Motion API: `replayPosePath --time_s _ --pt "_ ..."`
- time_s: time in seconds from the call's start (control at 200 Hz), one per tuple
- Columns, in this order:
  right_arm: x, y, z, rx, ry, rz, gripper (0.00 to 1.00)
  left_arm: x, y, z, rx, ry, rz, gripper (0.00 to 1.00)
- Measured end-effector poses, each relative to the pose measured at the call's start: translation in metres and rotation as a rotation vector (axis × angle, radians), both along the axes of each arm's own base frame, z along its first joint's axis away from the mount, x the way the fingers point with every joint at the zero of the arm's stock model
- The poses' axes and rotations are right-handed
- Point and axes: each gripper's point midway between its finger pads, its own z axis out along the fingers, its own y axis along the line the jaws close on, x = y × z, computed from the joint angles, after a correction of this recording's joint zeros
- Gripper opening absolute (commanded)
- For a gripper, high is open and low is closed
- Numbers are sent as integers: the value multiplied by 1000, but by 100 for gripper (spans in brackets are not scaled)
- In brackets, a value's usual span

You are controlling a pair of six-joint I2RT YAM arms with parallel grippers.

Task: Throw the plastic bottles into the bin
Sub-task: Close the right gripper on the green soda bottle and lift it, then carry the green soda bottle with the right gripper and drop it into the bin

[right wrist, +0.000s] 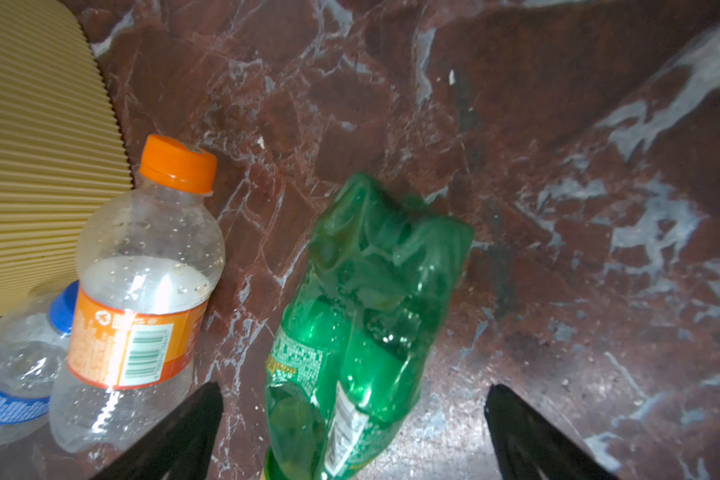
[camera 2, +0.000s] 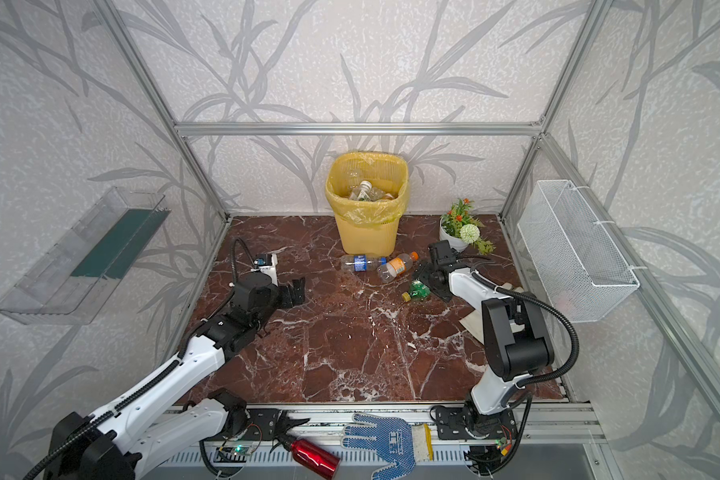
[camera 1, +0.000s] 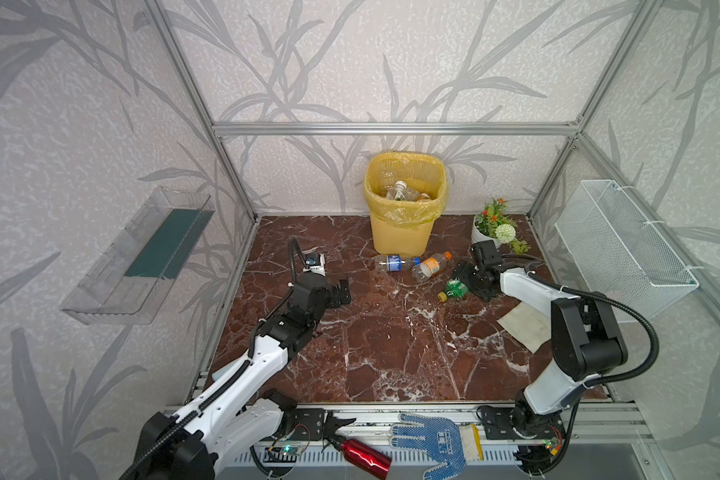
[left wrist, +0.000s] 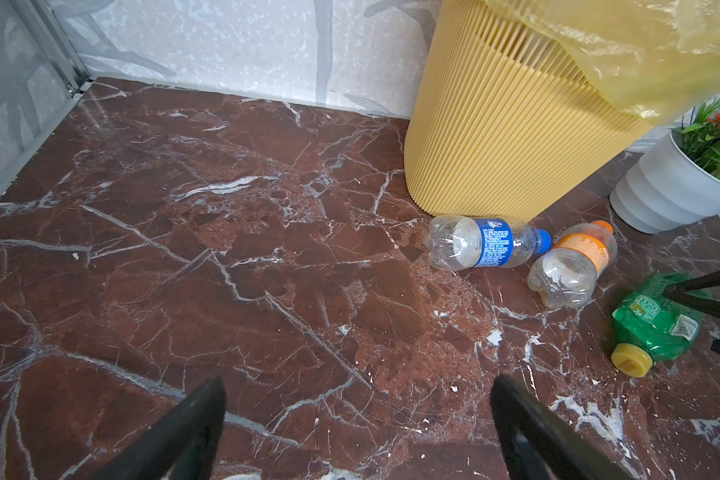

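Black fingers of the right gripper stand spread wide, clamped on nothing; a crushed green bottle lies on its side between them on the red-brown marble floor, clear of both fingers in the right wrist view; its yellow cap points to the left and slightly down in both top views. Placement: right of centre in both top views.

Just to the upper left of it lies a clear bottle with orange cap and orange label; its neck is beside the base of the bin; left of that, touching or nearly so, lies a clear bottle with blue cap and blue label, directly in front of the bin.

Yellow ribbed bin stands upright at the back wall, centre top of the floor, lined with a yellow bag; several bottles are visible inside.

Left gripper, left of centre in both top views, is likewise opened wide and empty, above bare floor, well apart from the three bottles.

Surroundings: potted plant to the right of the bin; white mesh basket on the right wall; clear tray on the left wall; red metal bottle and blue glove along the bottom edge.
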Motion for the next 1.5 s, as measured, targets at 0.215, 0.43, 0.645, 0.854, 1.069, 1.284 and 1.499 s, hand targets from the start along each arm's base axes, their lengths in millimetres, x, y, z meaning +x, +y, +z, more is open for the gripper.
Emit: replayPosePath --time_s 0.215,0.43,0.645,0.854,1.069,1.284,1.499 --pt "6 -8 -21 -71 75 -2 99 -1 0 -3 -7 8 0 99" --pt "14 -10 -24 -121 106 32 91 -2 1 -8 -7 19 -1 99" --pt "11 -11 -25 -155 132 93 86 -2 2 -9 -12 20 4 99" --pt "18 -9 -27 -182 174 157 71 0 1 -12 -14 31 3 99" --pt "21 -7 -28 -187 187 183 63 0 2 -12 -16 29 4 99" --pt "16 -4 -17 -174 180 208 55 2 4 -15 -21 40 19 99" --pt "28 3 62 -151 -5 248 51 3 9 -27 -25 79 57 99"
